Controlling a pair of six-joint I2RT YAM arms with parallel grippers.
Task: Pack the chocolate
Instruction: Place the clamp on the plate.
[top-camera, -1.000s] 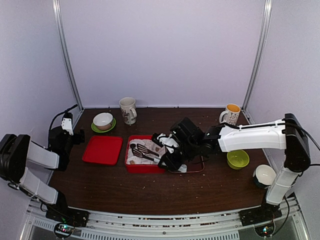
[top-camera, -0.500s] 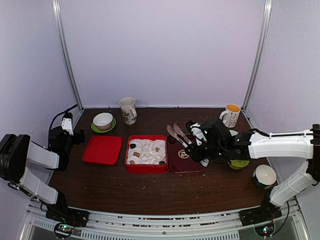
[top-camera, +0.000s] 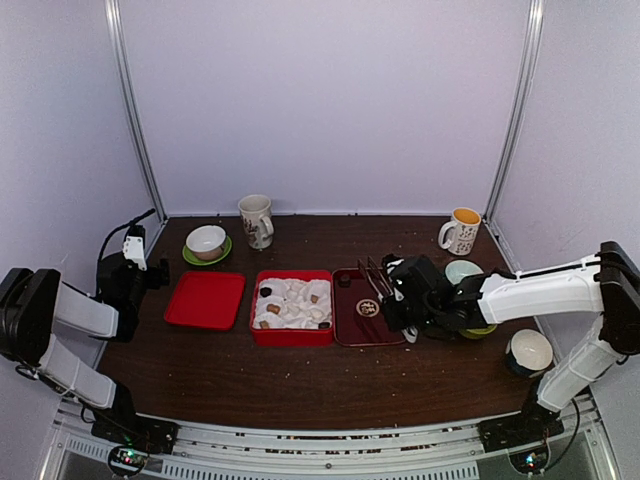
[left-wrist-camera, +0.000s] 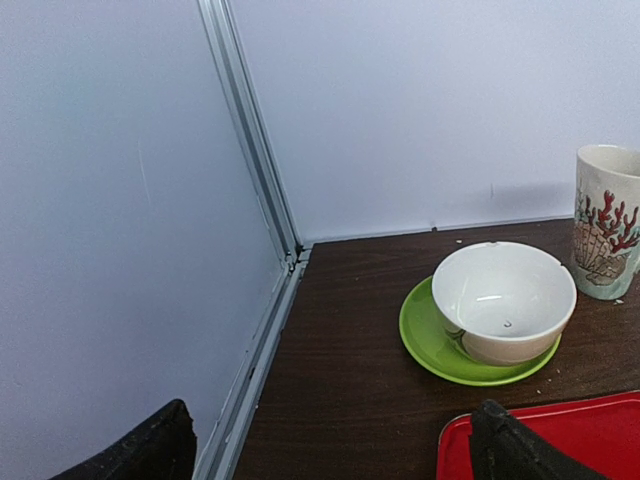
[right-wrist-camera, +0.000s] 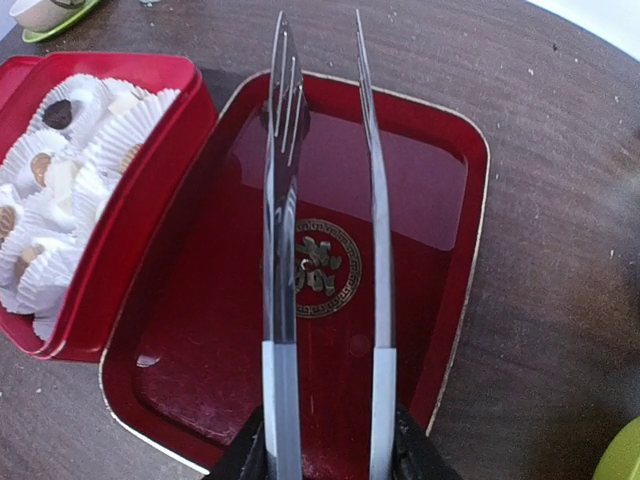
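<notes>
Dark wooden table (right-wrist-camera: 560, 200): your right gripper (right-wrist-camera: 325, 450) clamps slim metal tongs (right-wrist-camera: 285, 200), blades parted and empty, pointing away over the glossy maroon tray (right-wrist-camera: 430, 190). Bite-sized chocolates (right-wrist-camera: 58, 113) sit leftward, in the red box (right-wrist-camera: 150, 210).

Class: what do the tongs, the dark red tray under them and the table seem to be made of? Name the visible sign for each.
Tongs: metal, likely polished steel; silvery, with bright reflections.
Dark red tray: glossy tin or plastic, unclear which; it mirrors light, gold-edged rim.
Table: wood or wood-look laminate; dark brown, matt, visible grain.
</notes>
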